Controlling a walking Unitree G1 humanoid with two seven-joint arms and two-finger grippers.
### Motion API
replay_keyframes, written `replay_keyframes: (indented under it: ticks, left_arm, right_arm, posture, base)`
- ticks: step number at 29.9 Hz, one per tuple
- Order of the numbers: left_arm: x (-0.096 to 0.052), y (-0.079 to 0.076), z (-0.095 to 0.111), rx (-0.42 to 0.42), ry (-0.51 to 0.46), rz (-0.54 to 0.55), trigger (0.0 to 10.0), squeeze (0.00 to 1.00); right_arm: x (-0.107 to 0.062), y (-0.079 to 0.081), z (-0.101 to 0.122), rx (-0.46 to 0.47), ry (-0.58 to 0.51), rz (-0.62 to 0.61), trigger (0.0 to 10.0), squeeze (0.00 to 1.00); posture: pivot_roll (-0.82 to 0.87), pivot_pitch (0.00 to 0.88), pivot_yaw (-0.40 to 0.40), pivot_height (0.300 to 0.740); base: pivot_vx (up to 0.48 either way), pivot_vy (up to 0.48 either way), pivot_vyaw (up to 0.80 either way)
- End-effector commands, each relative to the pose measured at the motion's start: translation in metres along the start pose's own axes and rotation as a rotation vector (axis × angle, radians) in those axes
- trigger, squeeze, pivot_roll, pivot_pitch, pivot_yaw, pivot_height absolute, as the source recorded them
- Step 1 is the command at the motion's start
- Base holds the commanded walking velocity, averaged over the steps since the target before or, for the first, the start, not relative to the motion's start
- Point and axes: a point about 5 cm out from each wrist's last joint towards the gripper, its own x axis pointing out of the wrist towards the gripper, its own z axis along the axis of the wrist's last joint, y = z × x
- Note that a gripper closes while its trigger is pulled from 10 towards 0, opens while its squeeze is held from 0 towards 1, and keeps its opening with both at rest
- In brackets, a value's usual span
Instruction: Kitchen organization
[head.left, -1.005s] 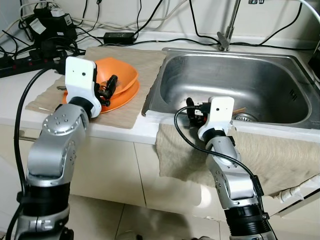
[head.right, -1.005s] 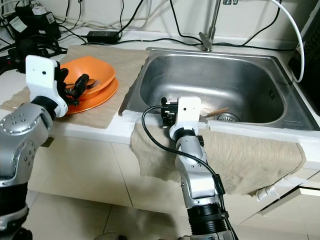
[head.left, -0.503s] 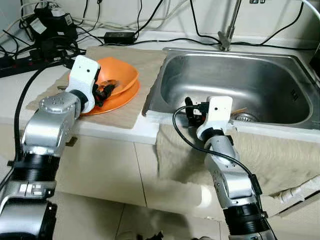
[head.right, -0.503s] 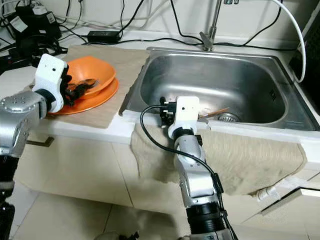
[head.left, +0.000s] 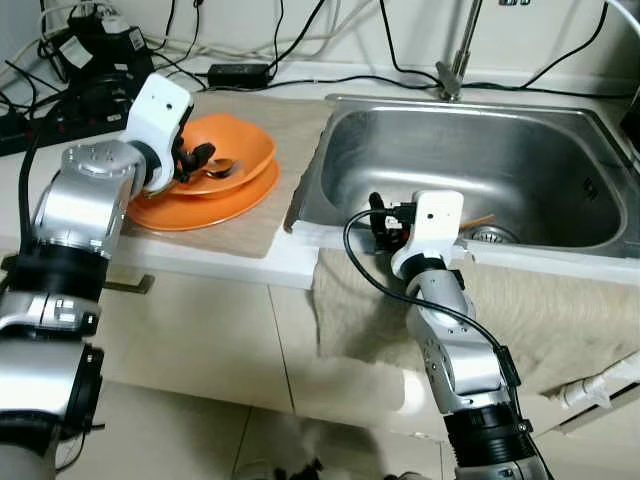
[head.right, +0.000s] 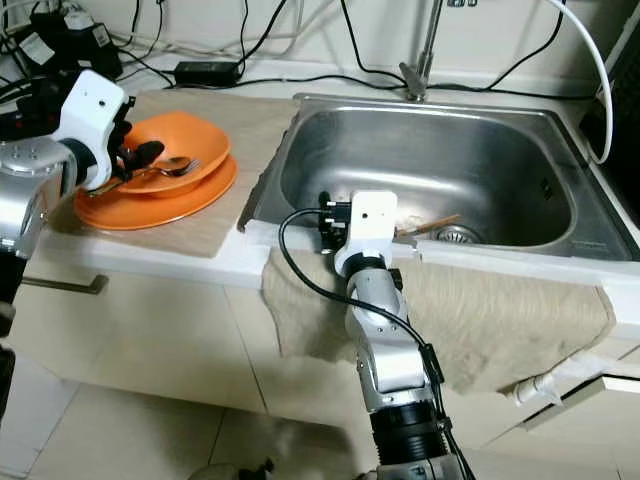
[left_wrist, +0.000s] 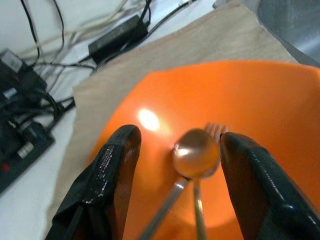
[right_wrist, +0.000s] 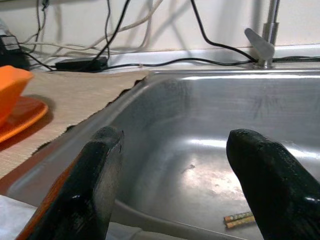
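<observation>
Kitchen counter with a stainless-steel sink (head.left: 600, 215) as the reference landmark. On the robot's left of the sink, a beige mat (head.left: 285, 130) carries an orange plate (head.left: 235, 203); an orange bowl (head.left: 245, 150) sits on that plate. A metal spoon (left_wrist: 192, 155) and a fork (left_wrist: 216, 130) lie together inside the bowl, the fork's tines showing just behind the spoon's head. The left gripper (left_wrist: 175, 165) hovers over the bowl with its fingers (left_wrist: 117, 165) spread apart, one on each side of the spoon and fork, not closed on them. The right gripper (right_wrist: 170, 170) hangs at the sink's front edge, pointing into the basin, its fingers parted and holding nothing. A pair of chopsticks (right_wrist: 240, 219) lies on the sink floor near the drain (head.left: 490, 235). A cloth (head.right: 500, 310) drapes over the sink's front edge. A faucet (head.left: 455, 60) rises behind the sink, and cables (head.left: 300, 40) run along the wall.
</observation>
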Motion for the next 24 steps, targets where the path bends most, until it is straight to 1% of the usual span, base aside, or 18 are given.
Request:
replay_keyframes:
  ticks: [1, 5, 10, 18, 24]
  left_arm:
    - [0.0, 0.005, 0.004, 0.043, 0.015, -0.014, 10.0, 0.0]
    - [0.002, 0.009, 0.005, 0.069, 0.056, -0.051, 10.0, 0.0]
    - [0.005, 0.007, -0.003, 0.078, 0.113, -0.108, 10.0, 0.0]
    - [0.007, 0.005, -0.013, 0.036, 0.172, -0.168, 10.0, 0.0]
    - [0.008, 0.003, -0.016, 0.029, 0.204, -0.211, 10.0, 0.0]
  right_arm:
    - [0.001, 0.005, 0.002, 0.009, -0.007, 0.008, 10.0, 0.0]
    - [0.001, 0.006, 0.001, 0.01, -0.006, 0.009, 10.0, 0.0]
    - [0.001, 0.007, 0.001, 0.011, -0.006, 0.009, 10.0, 0.0]
    - [0.001, 0.007, 0.001, 0.013, -0.003, 0.008, 10.0, 0.0]
    - [0.001, 0.007, 0.0, 0.012, -0.001, 0.012, 10.0, 0.0]
  posture:
    - [0.07, 0.013, 0.072, 0.74]
    - [0.07, 0.015, 0.074, 0.74]
    - [0.07, 0.019, 0.079, 0.74]
    - [0.07, 0.022, 0.078, 0.74]
    - [0.08, 0.019, 0.075, 0.74]
  base:
    - [0.0, 0.0, 0.0]
    - [0.0, 0.0, 0.0]
    - [0.0, 0.0, 0.0]
    - [0.0, 0.0, 0.0]
    - [0.0, 0.0, 0.0]
